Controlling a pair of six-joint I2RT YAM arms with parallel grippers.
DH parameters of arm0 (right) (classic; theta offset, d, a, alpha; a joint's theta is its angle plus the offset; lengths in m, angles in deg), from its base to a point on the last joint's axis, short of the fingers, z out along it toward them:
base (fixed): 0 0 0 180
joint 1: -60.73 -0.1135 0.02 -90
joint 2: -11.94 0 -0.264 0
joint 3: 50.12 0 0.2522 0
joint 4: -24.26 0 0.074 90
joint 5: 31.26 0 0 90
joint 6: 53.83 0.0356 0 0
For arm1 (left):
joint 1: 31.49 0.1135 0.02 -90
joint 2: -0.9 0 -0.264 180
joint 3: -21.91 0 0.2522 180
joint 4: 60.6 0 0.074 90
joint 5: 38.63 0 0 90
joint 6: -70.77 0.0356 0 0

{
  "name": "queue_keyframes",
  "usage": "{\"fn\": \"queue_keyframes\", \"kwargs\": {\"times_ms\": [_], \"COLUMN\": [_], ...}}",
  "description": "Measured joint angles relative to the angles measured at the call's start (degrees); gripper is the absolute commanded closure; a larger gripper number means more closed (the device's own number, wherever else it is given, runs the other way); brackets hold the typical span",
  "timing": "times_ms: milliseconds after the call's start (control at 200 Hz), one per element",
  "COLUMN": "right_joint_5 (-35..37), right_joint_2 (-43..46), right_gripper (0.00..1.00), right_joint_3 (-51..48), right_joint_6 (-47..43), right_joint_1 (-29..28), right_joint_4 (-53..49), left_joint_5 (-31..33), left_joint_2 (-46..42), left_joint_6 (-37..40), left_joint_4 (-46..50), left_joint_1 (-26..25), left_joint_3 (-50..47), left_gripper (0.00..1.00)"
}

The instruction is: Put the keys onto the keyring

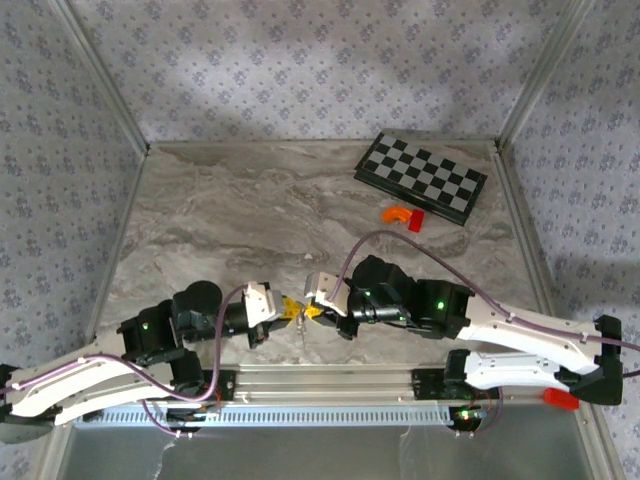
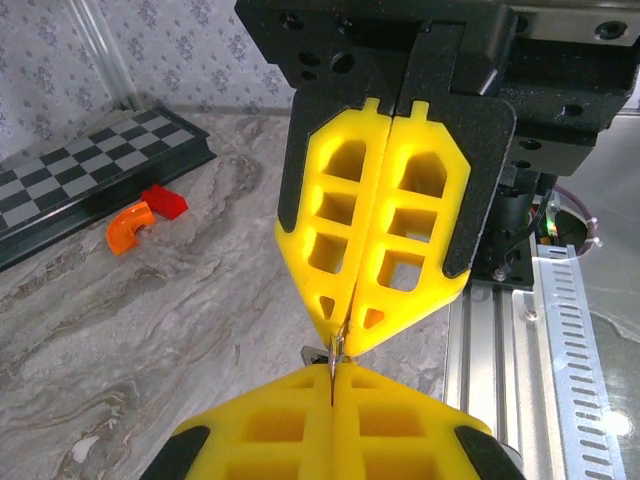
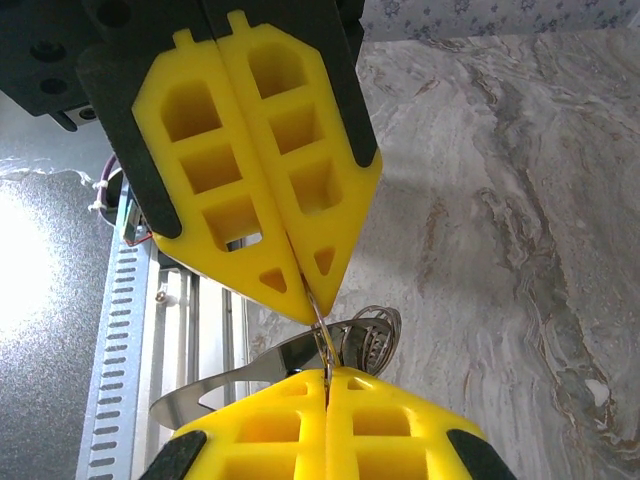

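Note:
My left gripper and right gripper meet tip to tip high above the near middle of the table. Both are shut on the same thin silvery wire, the keyring, seen edge-on. In the right wrist view it runs from the left gripper above down into my right gripper. A flat silvery metal strip and a small coil of wire hang just behind it. In the left wrist view a metal sliver shows between the left gripper and the right gripper. The keys hang behind the gripper tips.
A folded chessboard lies at the back right, with an orange curved plastic piece and a small red block in front of it. The aluminium rail with the arm bases runs along the near edge. Patterned walls enclose the table.

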Motion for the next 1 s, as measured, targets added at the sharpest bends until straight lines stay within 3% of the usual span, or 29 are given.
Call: {"fn": "queue_keyframes", "kwargs": {"times_ms": [1000], "right_joint_5": [5.20], "right_joint_2": [0.00], "right_gripper": [1.00], "right_joint_3": [-0.55], "right_joint_6": [-3.89], "right_joint_1": [-1.92], "right_joint_4": [-2.05], "left_joint_5": [0.44], "left_joint_2": [5.01], "left_joint_6": [-0.02], "left_joint_4": [3.39], "left_joint_1": [-0.02], "left_joint_3": [2.97], "left_gripper": [1.00]}}
